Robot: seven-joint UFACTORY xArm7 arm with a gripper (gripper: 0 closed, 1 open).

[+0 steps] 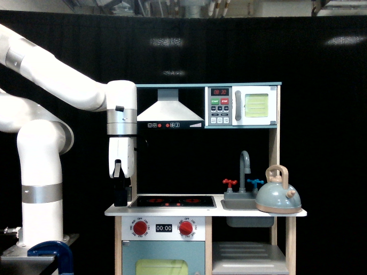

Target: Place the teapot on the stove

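The teapot point(278, 197) is a squat grey-blue kettle with a tan looped handle. It stands upright on the white counter at the exterior view's right, just right of the sink basin. The stove point(172, 201) is a flat black panel with red burner rings, at the counter's left half, and nothing rests on it. My gripper point(120, 197) hangs point-down at the stove's left edge, just above the counter, far from the teapot. Its dark fingers are seen edge-on, so whether they are open or shut does not show. Nothing is visibly held.
A grey faucet point(245, 166) with red and blue taps rises behind the sink point(241, 204). A range hood point(170, 110) and a microwave point(242, 106) hang overhead. Red knobs point(140, 228) sit below the stove. A blue clamp point(50, 254) is at the arm's base.
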